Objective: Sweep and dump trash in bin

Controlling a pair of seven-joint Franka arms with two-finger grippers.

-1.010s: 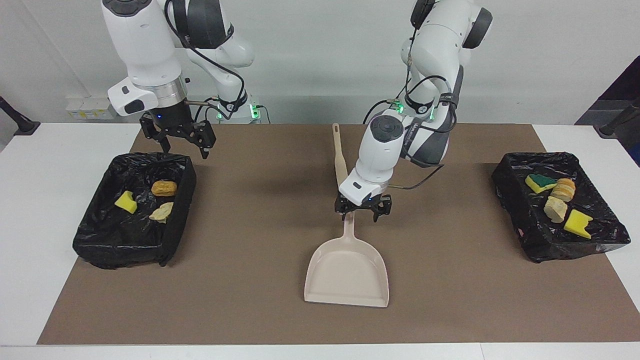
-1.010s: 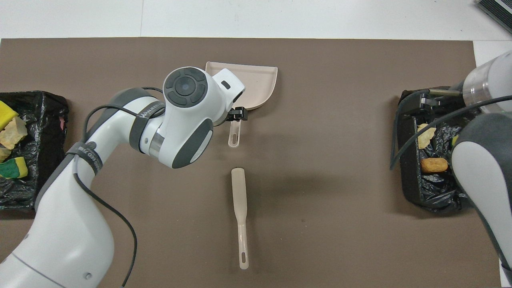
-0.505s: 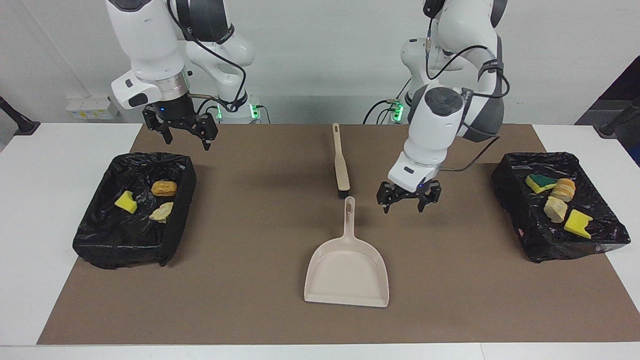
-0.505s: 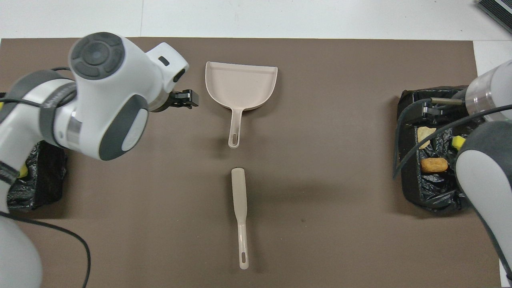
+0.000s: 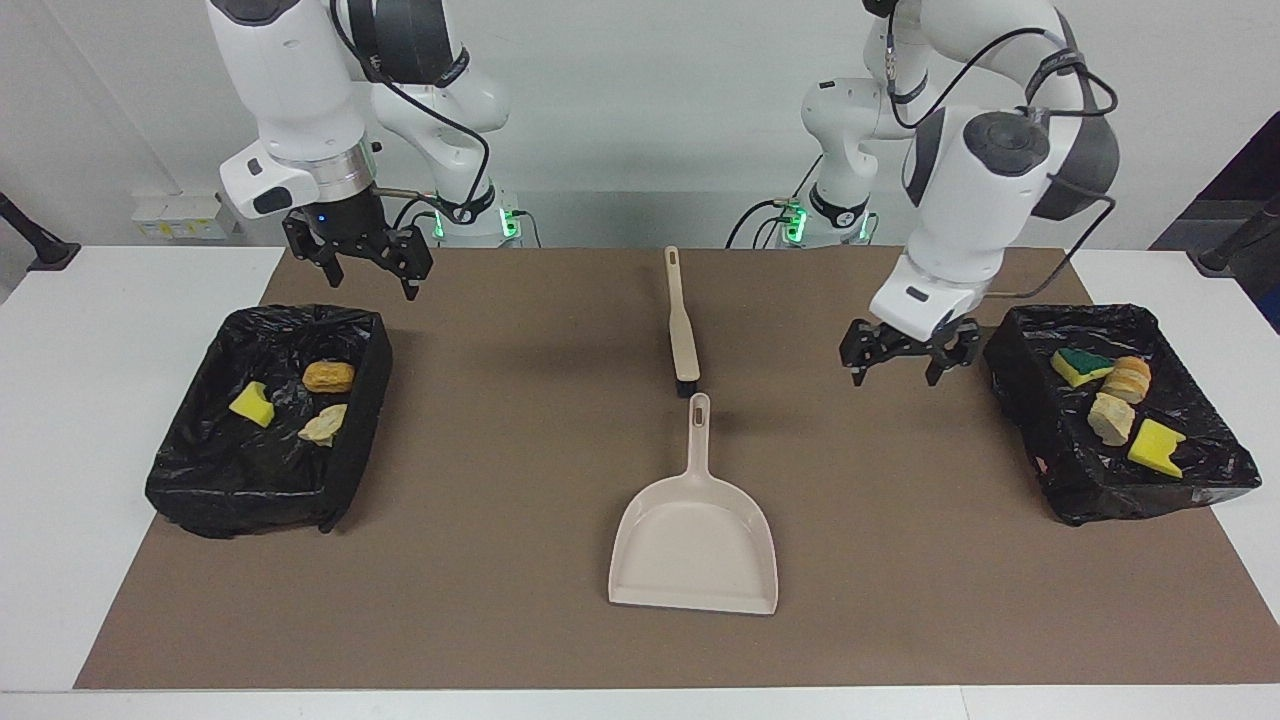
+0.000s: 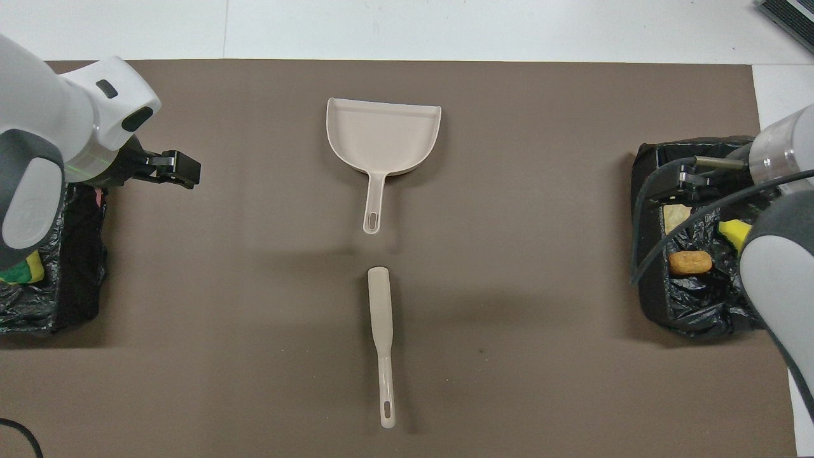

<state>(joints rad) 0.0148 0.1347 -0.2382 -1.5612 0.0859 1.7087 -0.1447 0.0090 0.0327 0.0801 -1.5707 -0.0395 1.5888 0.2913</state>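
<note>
**Inspector A:** Where is the trash recorded?

**Inspector B:** All seven scraps are found inside two black-lined bins. In the bin (image 5: 1010, 345) at the left arm's end of the table, four pieces are noted: a green-and-yellow sponge piece (image 5: 1078, 366), a croissant (image 5: 1128, 378), a pale bread chunk (image 5: 1111, 418) and a yellow sponge bit (image 5: 1155, 446). In the second bin (image 5: 365, 380), at the right arm's end, three are noted: another yellow sponge scrap (image 5: 251, 404), a golden-brown croissant (image 5: 328, 376) and a pale bread piece (image 5: 323, 424).

**Inspector A:** And the tools?

**Inspector B:** The beige dustpan (image 5: 694, 545) is seen lying flat on the brown mat (image 5: 500, 560) at mid-table, its handle pointed toward the robots. The brush (image 5: 682, 325) is laid just beside the handle's tip, nearer to the robots, in line with it. Neither is touched by anything.

**Inspector A:** The grippers' condition?

**Inspector B:** The left gripper (image 5: 903, 362) is observed raised over the mat, just beside the first bin; its fingers are spread apart and nothing is held. The right gripper (image 5: 362, 265) is observed high above the table at the second bin, fingers likewise apart, with nothing held.
</note>
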